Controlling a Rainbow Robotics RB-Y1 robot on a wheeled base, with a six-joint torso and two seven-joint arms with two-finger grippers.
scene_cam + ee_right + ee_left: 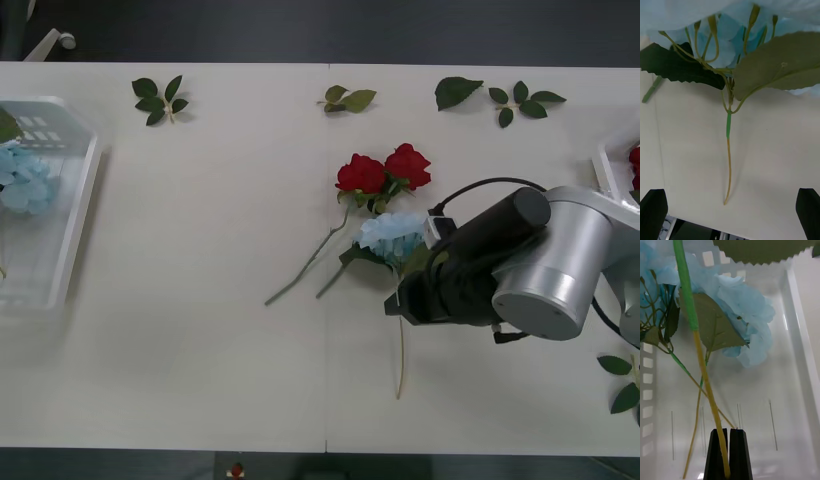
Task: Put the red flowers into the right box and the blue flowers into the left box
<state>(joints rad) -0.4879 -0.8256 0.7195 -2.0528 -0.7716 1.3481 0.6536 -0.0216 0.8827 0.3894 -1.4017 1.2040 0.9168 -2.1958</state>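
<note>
over the middle-right of the surface [200,300], the right gripper [730,213] hangs with its black fingers [653,210] spread wide, one to each side of the thin stem of a loose blue hydrangea [392,235] lying flat just below two red roses [385,172]. at the far left, the left gripper [729,453] is above the left box [75,230], its fingers [739,450] pinched onto the yellowish stem of a blue hydrangea [745,318] over other blue heads. another rose rests in the right box [610,165] at the right edge.
</note>
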